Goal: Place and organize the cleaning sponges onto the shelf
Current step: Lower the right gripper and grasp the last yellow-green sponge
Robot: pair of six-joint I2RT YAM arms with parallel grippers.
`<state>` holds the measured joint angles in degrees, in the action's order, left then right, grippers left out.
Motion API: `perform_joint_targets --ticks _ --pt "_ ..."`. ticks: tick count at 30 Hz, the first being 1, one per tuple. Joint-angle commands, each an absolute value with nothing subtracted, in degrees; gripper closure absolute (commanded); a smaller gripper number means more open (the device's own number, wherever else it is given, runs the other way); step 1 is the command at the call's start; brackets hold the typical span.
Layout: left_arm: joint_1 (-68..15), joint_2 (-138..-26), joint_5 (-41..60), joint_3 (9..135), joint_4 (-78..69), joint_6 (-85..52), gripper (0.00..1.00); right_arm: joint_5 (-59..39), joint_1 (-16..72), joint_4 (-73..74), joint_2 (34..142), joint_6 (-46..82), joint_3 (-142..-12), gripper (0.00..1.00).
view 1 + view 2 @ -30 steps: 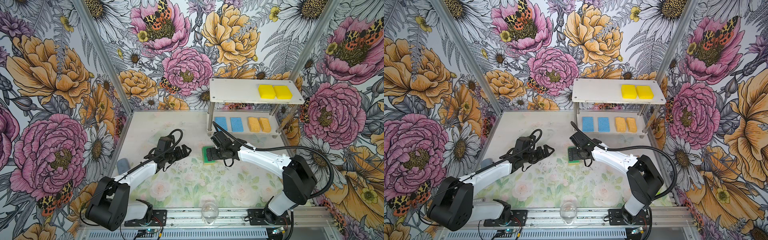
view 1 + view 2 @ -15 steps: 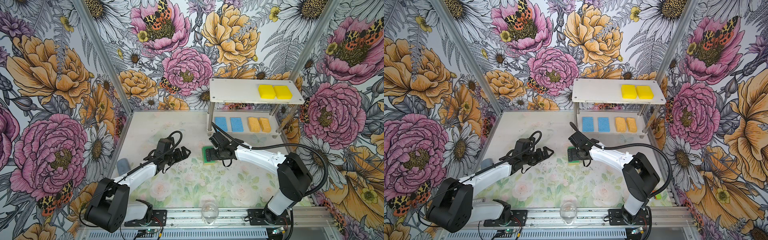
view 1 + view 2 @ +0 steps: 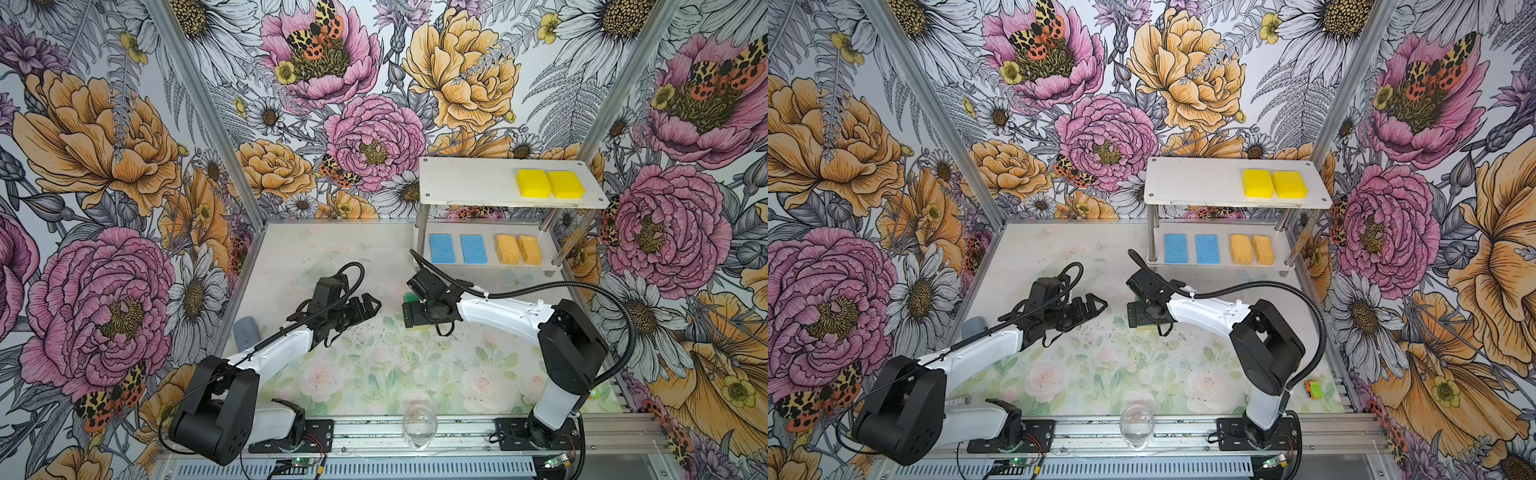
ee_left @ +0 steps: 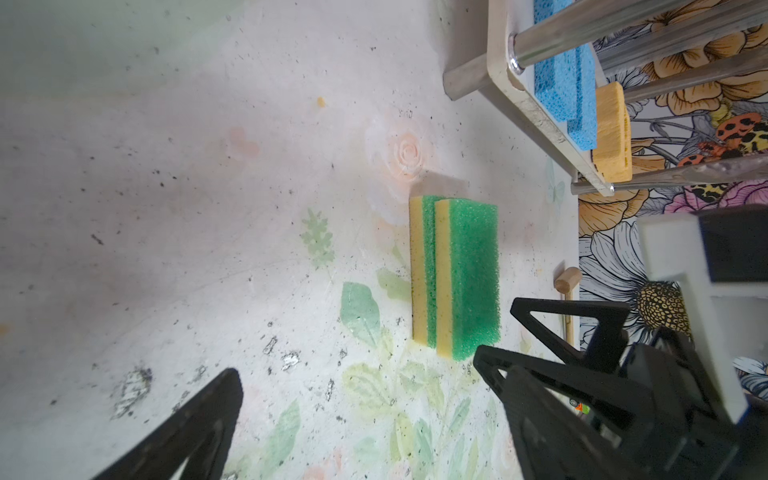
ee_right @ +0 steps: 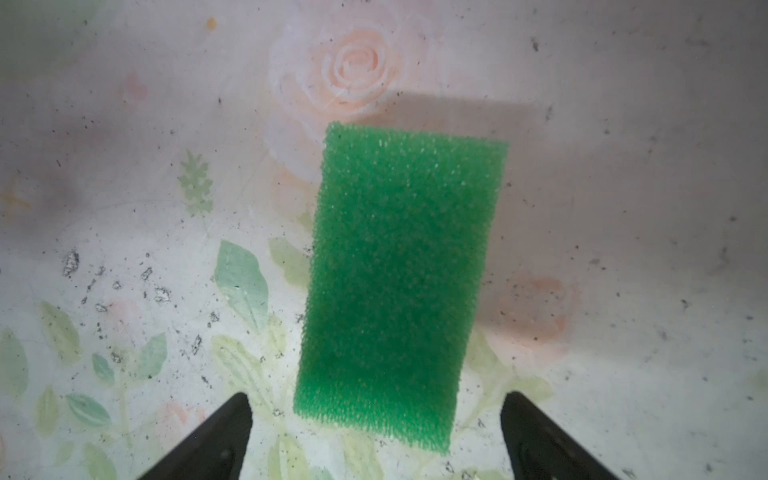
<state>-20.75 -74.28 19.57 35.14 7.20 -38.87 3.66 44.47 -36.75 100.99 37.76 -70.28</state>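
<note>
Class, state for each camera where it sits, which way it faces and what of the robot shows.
Top views: high behind the robot, looking down on table, shelf and both arms.
Left wrist: low, facing the stacked green sponges; left end effector fingers show.
Right wrist: above them, facing down; open right end effector shows.
Both wrists share the sponges.

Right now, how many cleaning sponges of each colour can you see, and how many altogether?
Thick bright yellow sponge blocks: 2
Flat blue sponge rectangles: 2
Porous orange-yellow sponge blocks: 2
Green-topped, yellow-based sponge blocks: 2
Total: 8
</note>
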Motion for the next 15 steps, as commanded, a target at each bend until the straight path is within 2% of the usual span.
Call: perform_joint_targets --ticks 1,15 --pt "-20.3 -73.1 20.0 34.5 5.8 -38.8 0.01 5.5 45.1 -35.7 102.5 38.6 -72.2 0.04" --pt "-20.1 -73.4 20.1 34.5 5.6 -38.9 0.01 8.2 45.1 -35.8 104.8 38.7 -72.8 0.05"
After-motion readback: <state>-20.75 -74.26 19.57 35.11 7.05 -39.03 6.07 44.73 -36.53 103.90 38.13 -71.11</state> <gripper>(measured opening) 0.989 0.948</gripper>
